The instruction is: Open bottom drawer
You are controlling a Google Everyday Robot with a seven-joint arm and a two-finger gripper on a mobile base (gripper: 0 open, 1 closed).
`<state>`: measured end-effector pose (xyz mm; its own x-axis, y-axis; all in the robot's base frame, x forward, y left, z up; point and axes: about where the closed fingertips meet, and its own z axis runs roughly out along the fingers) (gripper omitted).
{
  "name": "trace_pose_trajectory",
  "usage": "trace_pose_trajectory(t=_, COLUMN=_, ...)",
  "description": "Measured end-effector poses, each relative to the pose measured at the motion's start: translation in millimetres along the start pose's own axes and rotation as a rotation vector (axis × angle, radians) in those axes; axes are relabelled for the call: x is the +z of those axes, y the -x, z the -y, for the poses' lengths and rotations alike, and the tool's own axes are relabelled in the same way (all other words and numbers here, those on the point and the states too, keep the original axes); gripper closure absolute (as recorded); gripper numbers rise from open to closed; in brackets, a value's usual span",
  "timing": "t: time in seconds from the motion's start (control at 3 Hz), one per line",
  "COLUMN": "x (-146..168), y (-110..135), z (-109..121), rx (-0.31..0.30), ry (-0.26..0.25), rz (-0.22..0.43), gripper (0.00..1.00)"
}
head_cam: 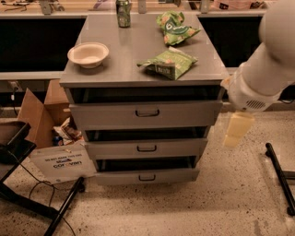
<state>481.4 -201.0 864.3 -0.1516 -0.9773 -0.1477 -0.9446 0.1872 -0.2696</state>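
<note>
Grey metal cabinet, 3 drawers; gripper off to its right.
Bottom drawer = lowest front, narrowest & shallowest, flat grey sheet metal w/ small dark loop handle at centre; dark slot above it, inside can't be seen. Gripper: pale yellow, blocky, hanging under a rounded white arm, level w/ the mid drawer, clear of the cabinet; open or closed, can't tell. On the smooth top: round cream bowl at left, green can at back, crinkly green front bag, back bag behind it. Speckled floor. Brown cardboard box left of cabinet w/ crumpled litter in it; its front side white w/ print.
</note>
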Motion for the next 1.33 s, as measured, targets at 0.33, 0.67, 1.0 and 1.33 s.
trace_pose_trajectory(t=0.33, x=56.6, y=-15.8, z=9.6, rx=-0.012, ry=-0.051, rz=-0.087, gripper=0.00)
trace_pose_trajectory(t=0.67, x=95.0, y=-38.4, z=11.4, rx=-0.016, ry=-0.092, rz=-0.183, gripper=0.00)
trace_pose_trajectory(t=1.0, x=95.2, y=-38.4, z=11.3, rx=-0.016, ry=-0.092, rz=-0.183, gripper=0.00)
trace_pose_trajectory(t=1.33, x=158.7, y=-27.4, z=-15.8, rx=-0.025, ry=-0.020, rz=-0.219, gripper=0.00)
